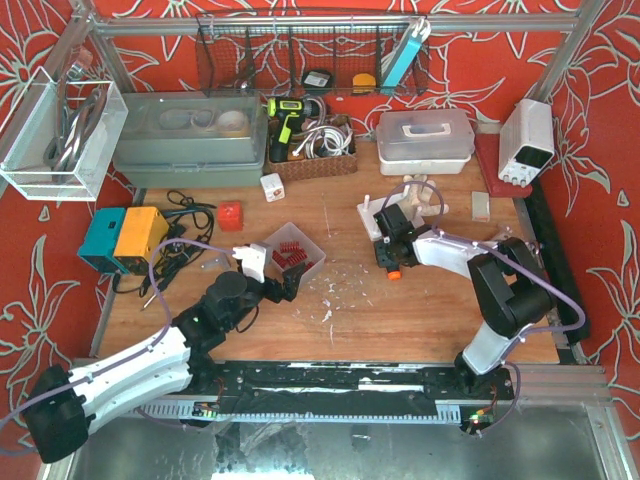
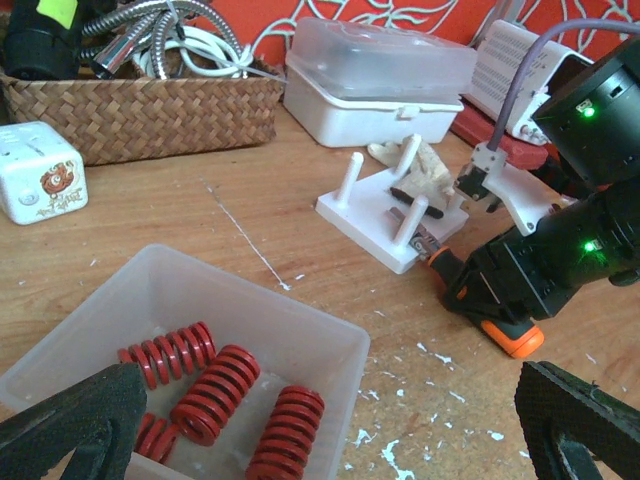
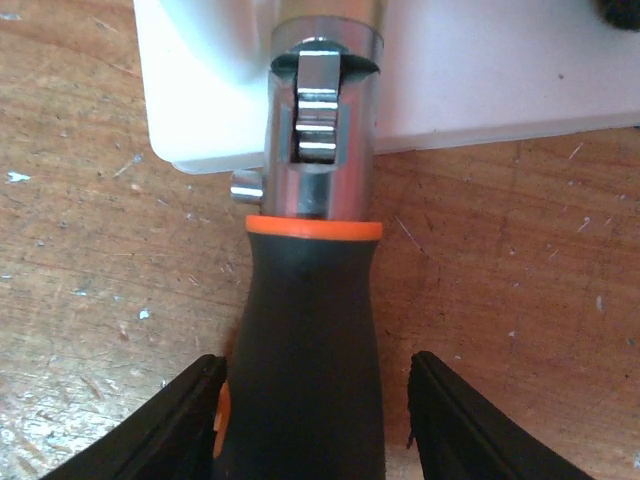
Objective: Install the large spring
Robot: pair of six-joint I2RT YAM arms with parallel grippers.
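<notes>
Several red coil springs [image 2: 210, 395] lie in a clear plastic tray [image 2: 300, 320], seen from above at the table's middle left [image 1: 310, 262]. My left gripper [image 2: 330, 410] hangs open just over the tray's near right corner with nothing between its fingers. A white fixture plate with upright pegs [image 2: 385, 205] lies to the right. At its near edge lies a black, orange-trimmed ratchet tool [image 3: 310, 330] with its metal head [image 3: 318, 130] on the plate [image 3: 480, 70]. My right gripper [image 3: 315, 400] straddles the handle: the left finger touches it and the right finger stands off with a gap.
A wicker basket [image 1: 315, 145], a white lidded box [image 1: 425, 140] and a grey bin [image 1: 190, 140] line the back. A white cube [image 1: 272, 187], a red block [image 1: 231, 215] and a blue-and-yellow device with cables [image 1: 125, 238] sit at left. White flecks dot the wood.
</notes>
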